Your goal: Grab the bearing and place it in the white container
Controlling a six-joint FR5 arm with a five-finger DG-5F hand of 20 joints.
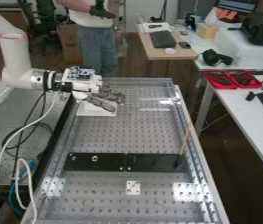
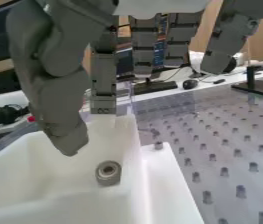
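Note:
The hand (image 1: pixel 102 98) hangs over the white container (image 1: pixel 94 112) near the far left of the perforated bench in the high view. In the wrist view, the hand (image 2: pixel 55 90) has its thumb and fingers extended and apart, holding nothing. Below them, the round metal bearing (image 2: pixel 108 172) lies inside the white container (image 2: pixel 136 165), close to one of its walls and apart from the hand.
Two black plates (image 1: pixel 155 162) lie across the bench, with small round metal pieces on the left one. A thin upright rod (image 1: pixel 185 137) stands at the right. Red trays (image 1: pixel 229 80) sit on the side table. Cables hang below the arm.

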